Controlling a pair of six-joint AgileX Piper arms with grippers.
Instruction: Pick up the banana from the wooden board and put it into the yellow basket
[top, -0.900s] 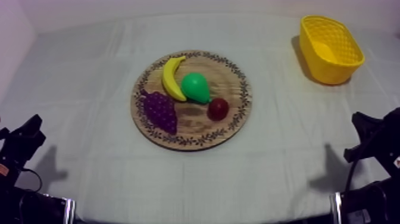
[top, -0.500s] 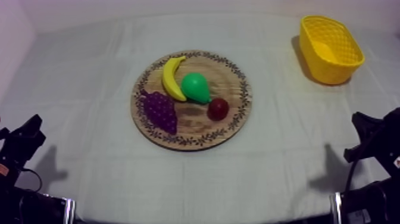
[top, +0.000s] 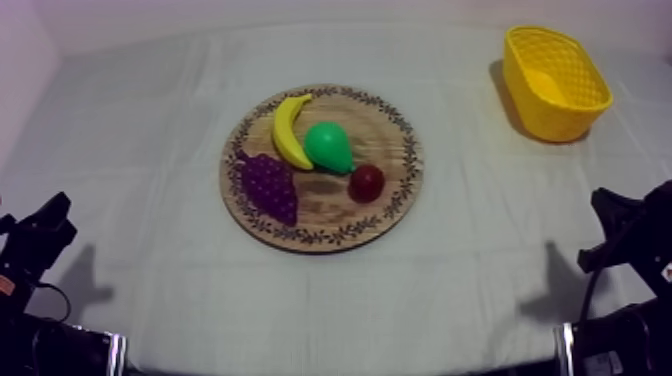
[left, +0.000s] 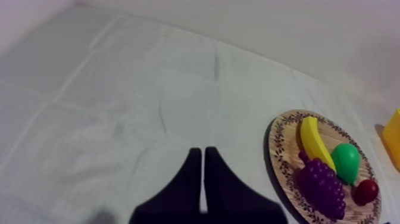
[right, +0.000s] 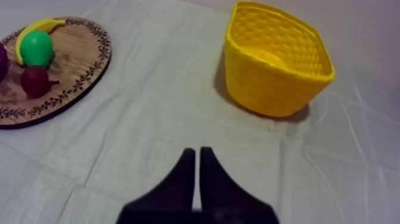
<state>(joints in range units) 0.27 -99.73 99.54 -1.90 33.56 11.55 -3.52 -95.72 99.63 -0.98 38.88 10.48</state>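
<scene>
A yellow banana lies on the upper left part of the round wooden board, against a green pear. The yellow basket stands at the far right of the table. My left gripper is held above the table at the left edge, far from the board, its fingers together as a narrow wedge. At the right edge my right gripper is held above the table, shut on nothing. From the left wrist the banana shows on the board; from the right wrist the basket stands ahead.
A bunch of purple grapes and a small red fruit also lie on the board. Grey-white cloth covers the table between the board and the basket.
</scene>
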